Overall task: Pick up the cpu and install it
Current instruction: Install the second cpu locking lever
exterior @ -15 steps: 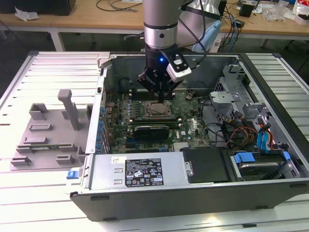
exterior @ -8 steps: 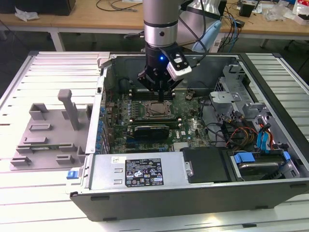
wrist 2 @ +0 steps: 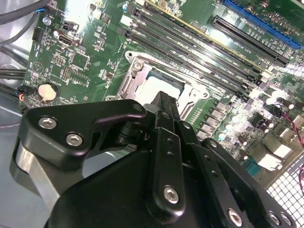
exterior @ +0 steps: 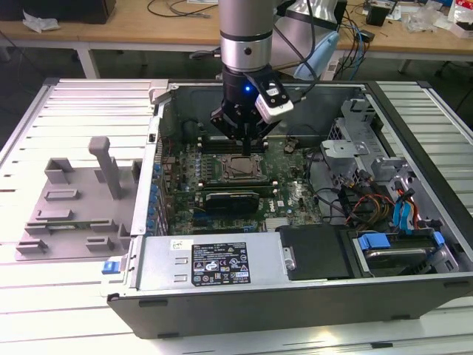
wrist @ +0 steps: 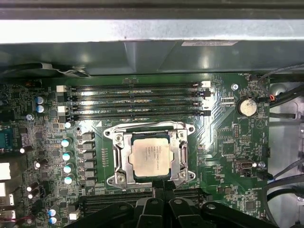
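Cpu (wrist: pixel 150 158) lies flat in the socket (wrist: pixel 150 152), straight below the hand (wrist: pixel 159 202); its fingers look pressed together, holding nothing.

Bright overhead room light. Glare washes the case wall (wrist: pixel 142 33) in the first wrist view and the board (wrist 2: pixel 90 14) in the second. The gripper (wrist 2: pixel 161 102) looms dark there.

A pale ribbed table (exterior: pixel 81 111) carries everything here. On it lies an open computer case (exterior: pixel 244 310), taking up the middle and the exterior view's right. Just beside the case, toward the exterior view's left, a grey plastic fixture (exterior: pixel 81 207) sits flat on the table, with an upright post rising from it. A wooden bench (exterior: pixel 148 26) stands behind, strewn with cables.
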Controlling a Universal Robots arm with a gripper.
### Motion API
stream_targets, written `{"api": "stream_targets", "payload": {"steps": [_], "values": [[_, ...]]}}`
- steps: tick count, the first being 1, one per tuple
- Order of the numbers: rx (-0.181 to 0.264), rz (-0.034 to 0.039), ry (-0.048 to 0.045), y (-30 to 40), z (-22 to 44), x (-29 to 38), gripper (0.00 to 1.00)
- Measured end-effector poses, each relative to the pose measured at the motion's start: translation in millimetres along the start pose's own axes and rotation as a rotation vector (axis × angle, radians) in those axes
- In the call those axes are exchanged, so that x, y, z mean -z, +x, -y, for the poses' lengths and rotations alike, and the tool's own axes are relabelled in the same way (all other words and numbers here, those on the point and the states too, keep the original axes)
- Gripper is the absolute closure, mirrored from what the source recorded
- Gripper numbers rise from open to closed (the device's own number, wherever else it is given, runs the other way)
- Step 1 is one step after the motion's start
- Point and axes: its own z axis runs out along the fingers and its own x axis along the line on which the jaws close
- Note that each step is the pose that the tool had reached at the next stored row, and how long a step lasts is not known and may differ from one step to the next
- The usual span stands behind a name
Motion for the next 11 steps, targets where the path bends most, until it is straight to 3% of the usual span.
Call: {"api": "stream_targets", "payload": {"steps": [11], "values": [[0.0,0.0001,-0.0003,-0.5,12.2,-1.2,0.89]]}}
